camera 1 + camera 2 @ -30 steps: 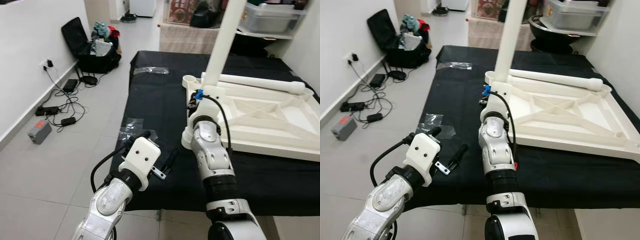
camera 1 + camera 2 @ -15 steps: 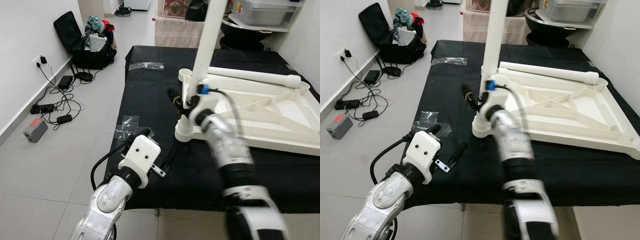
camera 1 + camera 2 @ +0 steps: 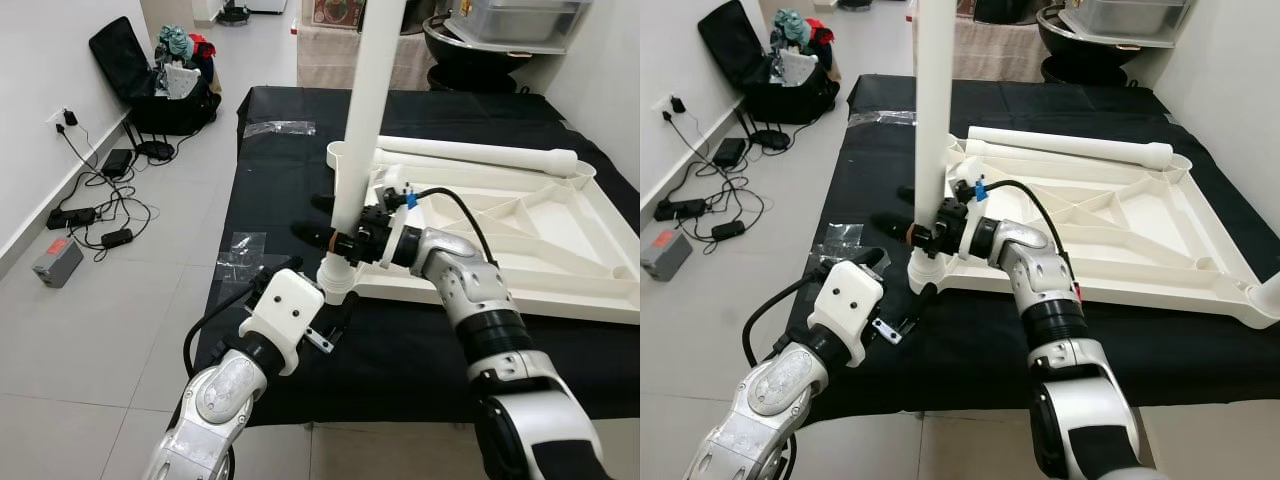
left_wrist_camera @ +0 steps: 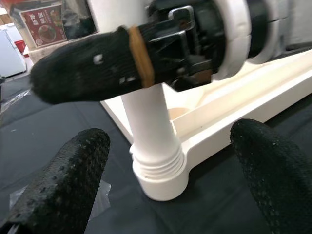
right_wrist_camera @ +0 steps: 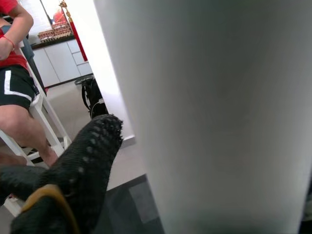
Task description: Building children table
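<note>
The white table top lies upside down on a black cloth that covers a low platform. A white table leg stands upright at the near left corner of the table top, with its ribbed base in the corner socket. A second white leg lies flat along the far edge of the table top.

The right gripper is at the upright leg, low on it and just above the base. Its two black fingers are spread, one on each side of the leg; the leg is between them. In the right wrist view the leg surface is very near to the camera and one black finger is beside it, but I cannot tell if the fingers press on the leg. The right arm reaches across from the right, bent at the elbow, with the forearm nearly level above the table top edge.

The left gripper is low over the cloth, just in front of the leg base. In the left wrist view its fingers are wide apart and hold nothing; the leg base is between them, further ahead.

On the floor to the left there are cables and a black bag. In the right wrist view a person sits on a white chair.
</note>
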### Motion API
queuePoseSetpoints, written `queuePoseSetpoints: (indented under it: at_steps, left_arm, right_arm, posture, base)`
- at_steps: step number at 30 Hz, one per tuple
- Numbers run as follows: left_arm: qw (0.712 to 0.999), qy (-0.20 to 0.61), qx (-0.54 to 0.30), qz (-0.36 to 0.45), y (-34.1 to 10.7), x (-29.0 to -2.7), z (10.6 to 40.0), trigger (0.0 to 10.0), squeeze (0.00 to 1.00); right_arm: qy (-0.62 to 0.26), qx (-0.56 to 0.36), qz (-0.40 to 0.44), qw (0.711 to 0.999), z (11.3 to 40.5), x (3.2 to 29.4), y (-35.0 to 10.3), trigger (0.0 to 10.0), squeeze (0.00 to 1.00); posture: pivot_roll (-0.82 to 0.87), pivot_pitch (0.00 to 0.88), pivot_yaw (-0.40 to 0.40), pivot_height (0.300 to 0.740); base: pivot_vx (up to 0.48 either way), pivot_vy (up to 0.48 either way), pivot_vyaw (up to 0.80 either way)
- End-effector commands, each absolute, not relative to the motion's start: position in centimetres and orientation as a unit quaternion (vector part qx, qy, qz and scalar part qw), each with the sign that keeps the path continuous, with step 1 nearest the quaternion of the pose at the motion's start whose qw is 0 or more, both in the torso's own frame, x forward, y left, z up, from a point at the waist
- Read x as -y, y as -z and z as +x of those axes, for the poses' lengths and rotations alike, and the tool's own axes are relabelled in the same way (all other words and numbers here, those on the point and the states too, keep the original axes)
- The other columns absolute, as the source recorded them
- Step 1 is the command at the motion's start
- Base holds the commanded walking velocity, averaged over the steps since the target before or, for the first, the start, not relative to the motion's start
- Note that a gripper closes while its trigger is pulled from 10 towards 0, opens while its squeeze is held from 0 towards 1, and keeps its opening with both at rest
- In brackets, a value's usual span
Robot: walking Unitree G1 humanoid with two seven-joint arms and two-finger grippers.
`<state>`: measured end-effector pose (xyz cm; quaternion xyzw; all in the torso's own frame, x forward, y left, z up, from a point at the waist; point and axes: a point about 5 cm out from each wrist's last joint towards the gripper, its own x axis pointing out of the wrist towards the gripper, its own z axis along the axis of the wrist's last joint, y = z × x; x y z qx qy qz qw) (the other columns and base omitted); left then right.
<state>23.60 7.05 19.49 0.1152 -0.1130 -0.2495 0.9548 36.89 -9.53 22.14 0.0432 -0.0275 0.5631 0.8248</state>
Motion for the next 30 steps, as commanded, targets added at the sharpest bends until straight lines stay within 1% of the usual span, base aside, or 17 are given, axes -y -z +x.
queuePoseSetpoints:
  at_steps: [1,2,4,5,7,10,13,14,15,17,18,24,26,27,28,29,30]
  left_arm:
    - [0.954,0.254,0.106,0.117,-19.3,-7.0,23.4,10.0,0.0]
    - [0.954,0.254,0.106,0.117,-19.3,-7.0,23.4,10.0,0.0]
    - [0.955,0.253,0.106,0.117,-19.3,-7.0,23.4,10.0,0.0]
    - [0.955,0.253,0.106,0.117,-19.3,-7.0,23.4,10.0,0.0]
    - [0.955,0.253,0.106,0.117,-19.2,-7.0,23.4,10.0,0.0]
    - [0.955,0.253,0.106,0.116,-19.2,-7.0,23.4,10.0,0.0]
    - [0.955,0.253,0.105,0.117,-19.1,-6.9,23.4,10.0,0.0]
    - [0.955,0.253,0.105,0.117,-19.1,-6.9,23.4,10.0,0.0]
    - [0.954,0.253,0.105,0.118,-19.0,-6.9,23.5,10.0,0.0]
    - [0.955,0.252,0.105,0.119,-19.1,-7.0,23.6,10.0,0.0]
    - [0.955,0.251,0.105,0.119,-19.1,-7.1,23.7,10.0,0.0]
    - [0.955,0.25,0.106,0.12,-19.1,-7.1,23.8,10.0,0.0]
    - [0.955,0.25,0.106,0.12,-19.1,-7.0,23.8,10.0,0.0]
    - [0.955,0.25,0.105,0.119,-19.0,-7.0,23.8,10.0,0.0]
    - [0.955,0.25,0.105,0.119,-19.0,-7.0,23.8,10.0,0.0]
    - [0.955,0.249,0.105,0.119,-19.0,-7.0,23.9,10.0,0.0]
    - [0.956,0.248,0.105,0.119,-19.1,-7.1,23.9,10.0,0.0]
  right_arm:
    - [-0.572,0.034,0.032,0.819,37.0,8.3,-22.4,0.0,0.0]
    - [-0.572,0.034,0.032,0.819,37.0,8.3,-22.4,0.0,0.0]
    - [-0.545,0.04,0.024,0.837,37.3,8.4,-22.4,0.0,0.0]
    - [-0.545,0.04,0.024,0.837,37.3,8.4,-22.4,0.0,0.0]
    - [-0.479,0.04,0.017,0.877,38.0,9.2,-22.1,0.0,0.0]
    - [-0.455,0.042,0.015,0.89,38.2,9.5,-22.0,0.0,0.0]
    - [-0.35,0.057,0.013,0.935,38.9,10.2,-22.2,0.0,0.0]
    - [-0.35,0.057,0.013,0.935,38.9,10.2,-22.2,0.0,0.0]
    - [-0.259,0.04,0.003,0.965,39.4,10.9,-21.9,0.0,0.0]
    - [-0.076,0.016,0.004,0.997,39.9,12.7,-21.6,0.0,0.0]
    - [0.017,0.002,0.016,1.0,39.9,13.8,-21.3,0.0,0.0]
    - [0.099,0.024,0.039,0.994,37.4,12.4,-20.7,0.0,0.0]
    - [0.107,0.026,0.042,0.993,37.2,11.8,-20.6,0.0,0.0]
    - [0.107,0.027,0.048,0.993,37.0,11.1,-20.5,1.9,0.0]
    - [0.107,0.027,0.048,0.993,37.0,11.1,-20.5,1.9,0.0]
    - [0.089,0.028,0.063,0.994,37.1,10.2,-20.6,10.0,0.0]
    - [0.076,0.031,0.069,0.994,37.2,9.7,-20.7,10.0,0.0]
  posture:
    - [0.13,0.115,-0.072,0.74]
    - [0.13,0.115,-0.072,0.74]
    - [0.12,0.117,-0.07,0.74]
    - [0.12,0.117,-0.07,0.74]
    - [0.12,0.113,-0.069,0.74]
    - [0.12,0.113,-0.069,0.74]
    - [0.11,0.102,-0.066,0.74]
    - [0.11,0.102,-0.066,0.74]
    - [0.11,0.115,-0.073,0.74]
    - [0.11,0.116,-0.074,0.74]
    - [0.11,0.116,-0.074,0.74]
    - [0.11,0.119,-0.071,0.74]
    - [0.11,0.123,-0.069,0.74]
    - [0.11,0.12,-0.073,0.74]
    - [0.11,0.12,-0.073,0.74]
    - [0.11,0.122,-0.073,0.74]
    - [0.11,0.123,-0.073,0.74]
  base:
    - [0.0,0.0,0.0]
    - [0.0,0.0,0.0]
    - [0.0,0.0,0.0]
    - [0.0,0.0,0.0]
    - [0.0,0.0,0.0]
    - [0.0,0.0,0.0]
    - [0.0,0.0,0.0]
    - [0.0,0.0,0.0]
    - [0.0,0.0,0.0]
    - [0.0,0.0,0.0]
    - [0.0,0.0,0.0]
    - [0.0,0.0,0.0]
    - [0.0,0.0,0.0]
    - [0.0,0.0,0.0]
    - [0.0,0.0,0.0]
    - [0.0,0.0,0.0]
    - [0.0,0.0,0.0]
